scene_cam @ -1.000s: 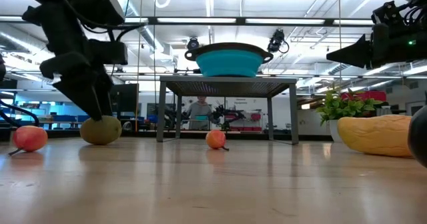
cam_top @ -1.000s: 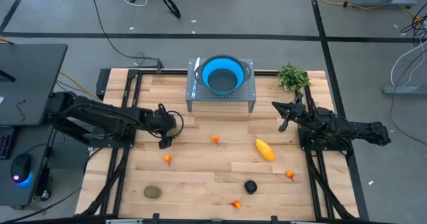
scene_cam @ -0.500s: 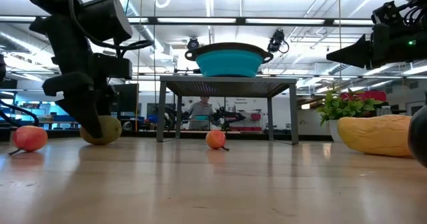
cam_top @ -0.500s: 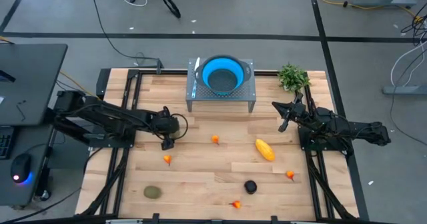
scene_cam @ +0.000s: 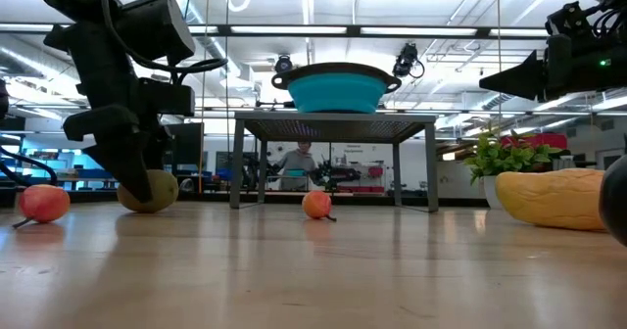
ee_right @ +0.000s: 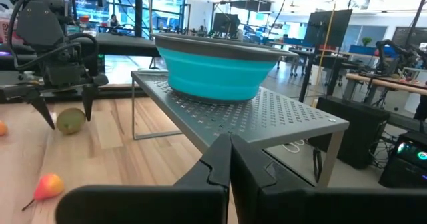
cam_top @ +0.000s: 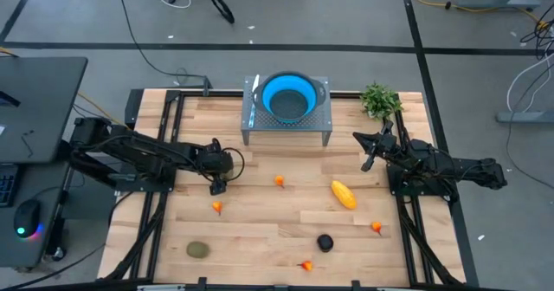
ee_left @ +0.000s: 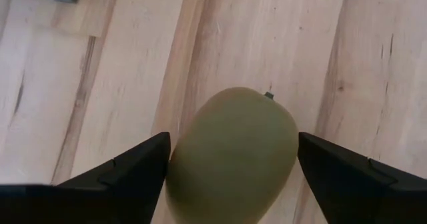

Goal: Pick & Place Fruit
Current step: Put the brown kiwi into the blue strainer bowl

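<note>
Left end effector (ee_left: 230,167): fingers wide, straddling olive-green fruit (ee_left: 233,159) lying on bench (cam_top: 260,230), left of centre. Right end effector (cam_top: 369,163): fingers pressed together, empty, raised near leafy plant (cam_top: 379,99).

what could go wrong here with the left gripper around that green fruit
1. The left gripper straddles the olive-green fruit with a gap on one side; the rounded fruit may roll or squirt out as the fingers close.
2. The fingers reach down near the wooden table, so they might scrape the wood.
3. The blue bowl sits raised on a metal stand; a low carry could clip its edge.
</note>
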`<state>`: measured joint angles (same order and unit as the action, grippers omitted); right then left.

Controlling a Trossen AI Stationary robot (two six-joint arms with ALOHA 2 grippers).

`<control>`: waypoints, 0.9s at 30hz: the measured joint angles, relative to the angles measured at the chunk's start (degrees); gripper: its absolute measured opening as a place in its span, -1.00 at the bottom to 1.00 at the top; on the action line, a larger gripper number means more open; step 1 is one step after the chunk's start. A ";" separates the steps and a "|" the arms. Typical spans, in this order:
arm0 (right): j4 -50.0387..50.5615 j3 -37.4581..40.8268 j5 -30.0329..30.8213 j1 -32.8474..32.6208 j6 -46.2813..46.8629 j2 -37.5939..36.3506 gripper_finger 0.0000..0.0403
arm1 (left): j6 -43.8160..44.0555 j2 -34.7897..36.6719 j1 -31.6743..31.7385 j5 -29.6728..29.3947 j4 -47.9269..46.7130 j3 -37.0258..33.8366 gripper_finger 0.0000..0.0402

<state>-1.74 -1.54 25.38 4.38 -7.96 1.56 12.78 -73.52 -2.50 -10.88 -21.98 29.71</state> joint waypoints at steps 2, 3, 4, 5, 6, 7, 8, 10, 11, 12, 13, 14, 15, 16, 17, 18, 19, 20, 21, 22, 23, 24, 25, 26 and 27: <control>0.00 0.00 0.01 0.00 0.01 0.00 -0.96 | -0.07 0.00 0.02 -0.01 0.00 0.00 0.54; 0.00 0.00 -0.01 0.00 0.01 0.00 -0.96 | -0.09 0.00 0.00 -0.01 0.00 0.00 0.51; 0.03 0.00 -0.01 0.00 0.01 0.00 -0.96 | -0.10 0.00 0.00 -0.01 0.02 0.00 0.48; 0.13 0.00 -0.01 0.00 0.01 0.00 -0.96 | -0.09 0.00 0.02 -0.01 0.02 0.00 0.46; 0.25 0.00 -0.01 0.00 -0.01 0.00 -0.96 | -0.09 0.00 0.00 -0.01 0.02 0.00 0.44; 0.28 0.00 -0.01 0.00 0.01 0.00 -0.96 | -0.11 0.00 0.01 -0.01 0.02 0.00 0.43; 0.28 0.00 -0.01 0.00 0.01 0.00 -0.96 | -0.09 0.00 0.01 -0.01 0.02 0.00 0.42; 0.28 0.00 -0.02 0.00 0.01 0.00 -0.96 | -0.09 0.00 0.00 -0.01 0.02 0.00 0.42; 0.28 0.00 -0.01 0.00 0.01 0.00 -0.96 | -0.11 0.00 0.00 -0.01 0.02 0.00 0.42; 0.28 0.00 -0.02 0.00 -0.01 0.00 -0.96 | -0.11 0.00 0.00 -0.01 0.02 0.00 0.43; 0.28 0.00 -0.04 0.00 0.01 0.00 -0.96 | -0.09 0.00 0.00 -0.01 0.00 0.00 0.43; 0.28 0.00 -0.04 0.00 0.01 0.00 -0.96 | -0.09 0.00 0.00 -0.01 0.02 0.00 0.43; 0.28 0.00 -0.04 0.00 0.01 0.00 -0.96 | -0.09 0.00 -0.01 0.00 0.00 0.00 0.43; 0.28 0.00 -0.04 0.00 -0.01 0.00 -0.96 | -0.10 0.00 -0.07 -0.01 0.00 0.00 0.43; 0.28 0.00 -0.04 0.00 0.00 0.00 -0.96 | -0.11 0.00 -0.09 -0.01 0.00 0.00 0.42; 0.27 0.00 -0.02 0.00 0.00 0.00 -0.96 | -0.11 0.00 -0.09 -0.01 0.00 0.00 0.41; 0.27 0.00 -0.04 0.00 0.01 0.00 -0.96 | -0.10 0.00 -0.09 -0.01 0.00 0.00 0.40; 0.28 0.00 -0.02 0.00 0.01 0.00 -0.96 | -0.09 0.00 -0.09 -0.01 0.00 0.00 0.40; 0.28 0.00 -0.03 0.00 0.01 0.00 -0.96 | -0.11 0.00 -0.09 -0.02 0.00 0.00 0.39; 0.28 0.00 -0.01 0.00 -0.01 0.00 -0.96 | -0.09 0.00 -0.11 -0.04 0.00 0.00 0.39; 0.28 0.00 -0.01 0.00 0.00 0.00 -0.96 | -0.06 0.00 -0.11 -0.11 0.00 0.00 0.39; 0.28 0.00 -0.01 0.00 0.01 0.00 -0.96 | 0.06 0.00 -0.13 -0.21 0.00 0.00 0.39; 0.28 0.00 -0.01 0.00 0.00 0.00 -0.96 | 0.07 0.00 -0.13 -0.23 -0.01 0.00 0.39; 0.28 0.00 -0.01 0.00 0.00 0.00 -0.96 | 0.07 0.00 -0.13 -0.21 -0.02 0.00 0.39; 0.28 0.00 -0.01 0.00 0.00 0.00 -0.96 | 0.09 0.00 -0.13 -0.21 0.00 0.00 0.39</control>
<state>-1.45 -1.54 25.36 4.38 -7.96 1.56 12.86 -73.52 -2.63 -11.09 -21.98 29.71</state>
